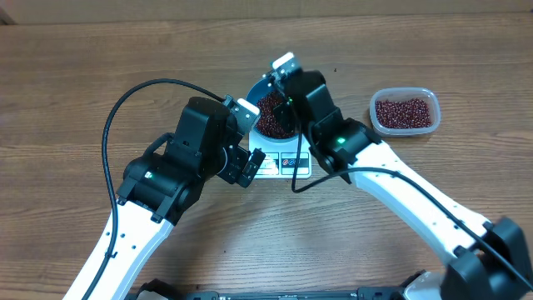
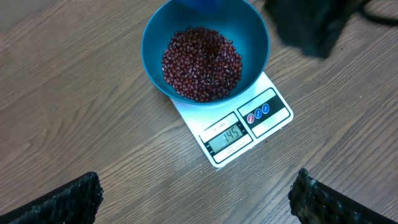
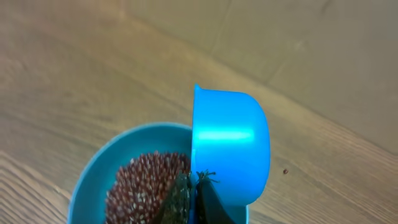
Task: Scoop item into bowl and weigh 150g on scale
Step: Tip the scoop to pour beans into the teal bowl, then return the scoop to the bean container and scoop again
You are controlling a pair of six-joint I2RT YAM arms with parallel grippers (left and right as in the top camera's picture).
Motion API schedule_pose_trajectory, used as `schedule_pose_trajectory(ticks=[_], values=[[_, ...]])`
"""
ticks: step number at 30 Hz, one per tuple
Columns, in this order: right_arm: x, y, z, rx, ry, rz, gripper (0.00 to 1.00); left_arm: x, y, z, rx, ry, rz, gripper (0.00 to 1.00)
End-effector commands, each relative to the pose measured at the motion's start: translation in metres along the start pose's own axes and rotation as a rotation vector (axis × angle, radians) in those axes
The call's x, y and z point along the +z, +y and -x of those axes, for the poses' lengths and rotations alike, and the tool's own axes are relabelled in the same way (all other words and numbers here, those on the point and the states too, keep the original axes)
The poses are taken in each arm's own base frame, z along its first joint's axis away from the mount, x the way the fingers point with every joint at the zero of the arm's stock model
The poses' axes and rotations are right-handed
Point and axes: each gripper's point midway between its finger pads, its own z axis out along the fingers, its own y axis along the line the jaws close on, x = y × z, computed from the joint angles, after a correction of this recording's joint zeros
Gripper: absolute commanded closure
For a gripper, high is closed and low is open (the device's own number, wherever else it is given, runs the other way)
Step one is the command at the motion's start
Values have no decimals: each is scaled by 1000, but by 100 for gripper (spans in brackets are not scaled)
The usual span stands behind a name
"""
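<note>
- This looks like a robotics lab or test bench. Two white-and-black jointed robot arms, the left arm (image 1: 125,242) and the right arm (image 1: 416,196), reach in from the near edge of a wood-grain laminate table (image 1: 67,67).
- A loose black cable (image 1: 155,82) arcs in the open above the table's left half.
- The kitchen things include a small flat white square scale (image 2: 249,124), a deep round bright blue bowl (image 2: 155,43) of dark red-brown beans (image 2: 202,62), and a clear plastic tub (image 1: 405,90).
- A plain beige panel (image 3: 280,37) stands along the table's far edge.
</note>
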Motion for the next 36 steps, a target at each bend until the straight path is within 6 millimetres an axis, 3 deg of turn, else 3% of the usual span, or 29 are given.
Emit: schedule_pose_trajectory(ticks=[1,5,9,17,21,24,27,36], values=[[-45,-24,51,110,-152,-59,96,-4,1,8,8,-22,-5,0],[-69,-62,61,146,-193,-234,96,-4,1,8,8,-22,-5,0],[-82,-113,51,185,-169,-480,96,-4,1,8,8,-22,-5,0],[-86,-190,4,260,-31,-673,96,-4,1,8,8,-22,-5,0],[-88,-223,-32,340,65,-733,96,-4,1,8,8,-22,-5,0],[-79,-231,-63,379,168,-692,96,-4,1,8,8,-22,-5,0],[-64,-226,-92,396,271,-610,96,-4,1,8,8,-22,-5,0],[-35,-209,-147,413,471,-551,96,-4,1,8,8,-22,-5,1]])
